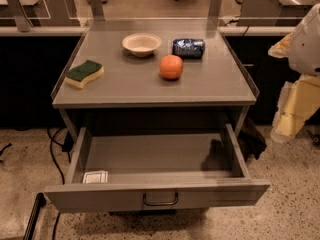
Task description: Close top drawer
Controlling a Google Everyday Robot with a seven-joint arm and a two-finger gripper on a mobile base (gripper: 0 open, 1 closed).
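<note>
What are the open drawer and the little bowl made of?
The top drawer looks like grey sheet metal: matte, thin straight walls. The bowl seems pale paper or moulded fibre, dull and thin-rimmed; plastic is possible. The gripper hangs at the right edge, apart from both.

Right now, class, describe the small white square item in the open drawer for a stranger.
Find the grey metal table; under its top the wide grey top drawer stands pulled out, with the robot's gripper off to its right. In the tray's front left corner lies the small white square item, alone in there.
</note>
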